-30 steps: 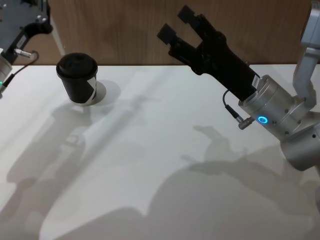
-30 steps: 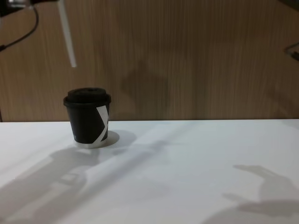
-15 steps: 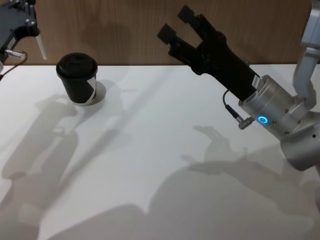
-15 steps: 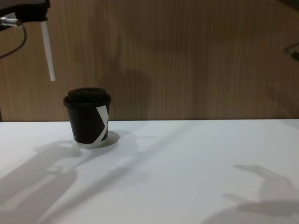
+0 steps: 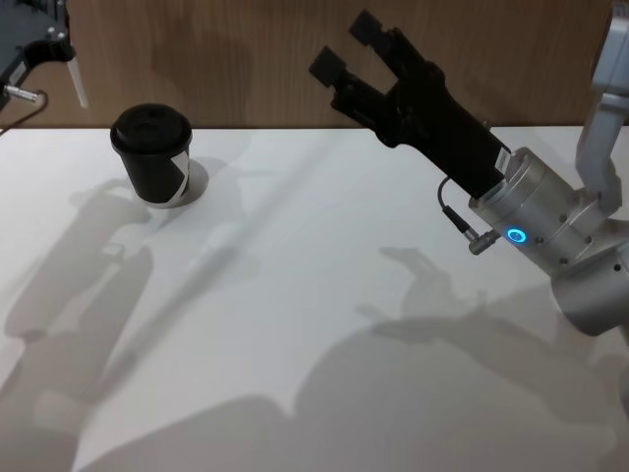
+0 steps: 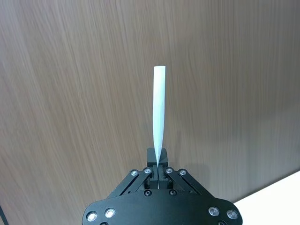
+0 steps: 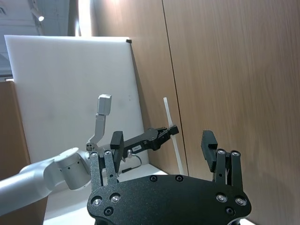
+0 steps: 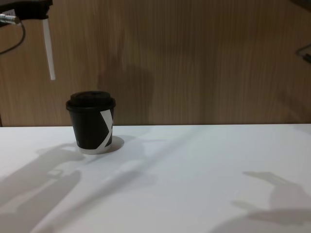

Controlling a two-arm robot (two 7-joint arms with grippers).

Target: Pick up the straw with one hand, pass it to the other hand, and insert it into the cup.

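One risk: the left gripper (image 6: 158,164), upper left, clamped the straw (image 8: 48,48); the right gripper (image 5: 346,44) gaped, upper centre; a misaligned handover could drop it.

Overhead and table-level views, cup (image 5: 151,162) shared

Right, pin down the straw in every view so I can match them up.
Head view: the straw is top left, hanging from the left gripper, left of the cup.
Chest view: top left, above and left of the cup.
Left wrist view: centre, jutting from shut jaws.
Right wrist view: middle, held by the left gripper.
Shared landmark: the wood-panel wall behind it.
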